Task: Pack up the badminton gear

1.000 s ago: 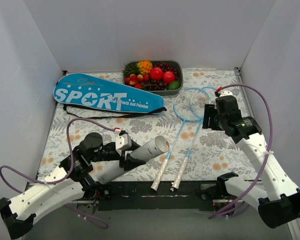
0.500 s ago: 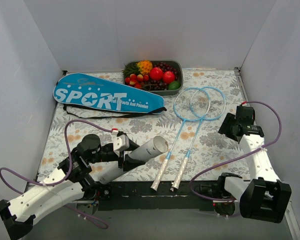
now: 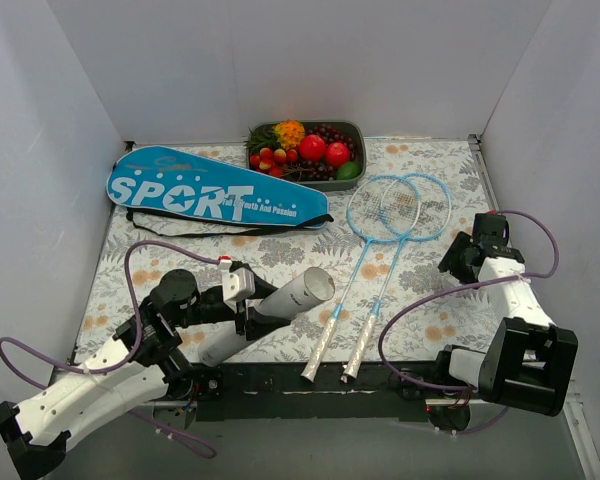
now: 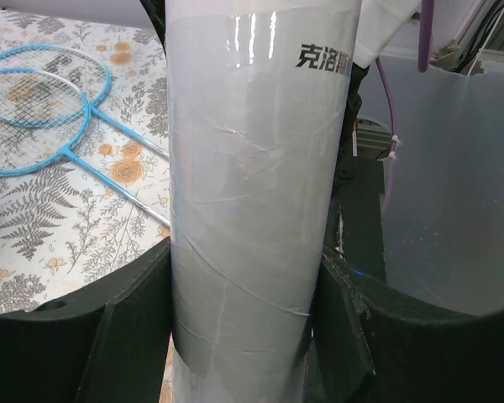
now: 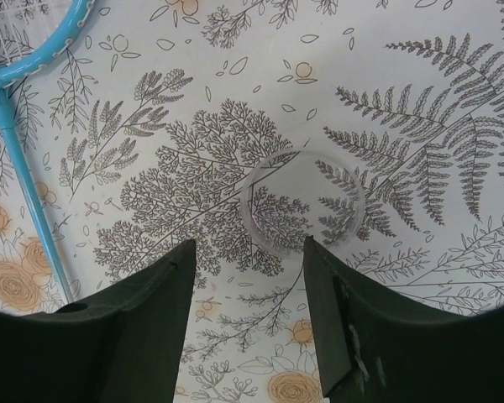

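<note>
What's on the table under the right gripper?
A clear round lid lies flat on the flowered cloth, just ahead of the open right gripper. The fingers cover the cloth nearer.

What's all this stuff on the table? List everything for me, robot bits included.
racket bag: one, blue with white "SPORT" lettering, back left of the table
rackets: two, light blue with white handles, lying side by side right of centre
shuttlecock tube: one, white, tilted, near left
clear round lid: one, see-through, flat on the cloth at the right
fruit tray: one, grey, filled with colourful fruit, back centre
tablecloth: one, pale with a floral print, covering the table
left gripper: one, black, closed around the shuttlecock tube
right gripper: one, black, open and empty, above the clear round lid
</note>
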Motion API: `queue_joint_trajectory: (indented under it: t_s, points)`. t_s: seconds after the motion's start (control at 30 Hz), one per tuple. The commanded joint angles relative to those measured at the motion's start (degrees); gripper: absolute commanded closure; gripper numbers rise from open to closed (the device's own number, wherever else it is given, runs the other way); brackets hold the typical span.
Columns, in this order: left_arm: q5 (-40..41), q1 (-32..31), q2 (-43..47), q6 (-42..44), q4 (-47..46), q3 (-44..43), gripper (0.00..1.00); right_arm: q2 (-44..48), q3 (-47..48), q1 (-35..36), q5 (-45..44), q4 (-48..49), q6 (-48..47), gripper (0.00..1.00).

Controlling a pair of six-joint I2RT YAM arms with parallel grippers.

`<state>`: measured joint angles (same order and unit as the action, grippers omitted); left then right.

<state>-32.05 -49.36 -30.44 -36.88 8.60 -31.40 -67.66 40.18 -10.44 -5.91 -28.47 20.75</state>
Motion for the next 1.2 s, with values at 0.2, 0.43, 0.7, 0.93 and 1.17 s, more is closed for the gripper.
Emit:
queue_joint_trajectory:
  t_s: [0.2,0.43,0.7,0.93,1.17]
  points:
    - [0.68,-0.29,2.05,-0.29,-1.75,0.11,0.91,-4.67,-0.72,-0.20,-1.20,4.21,-0.45,0.50]
    - [0.76,-0.29,2.57,-0.38,-1.66,0.37,0.91,-7.05,-1.34,0.06,-1.56,6.23,-0.54,0.53]
    - [1.11,-0.21,3.72,-0.47,-1.39,0.81,0.91,-10.03,-1.60,1.91,-2.44,7.72,-0.45,0.55]
    - [1.12,-0.29,4.33,-0.29,-1.48,1.16,0.90,-11.62,-0.11,3.49,-3.31,7.73,-0.36,0.64]
    - [1.20,-0.29,4.51,-0.29,-1.39,1.25,0.90,-12.23,0.51,4.37,-4.11,7.11,-0.71,0.85]
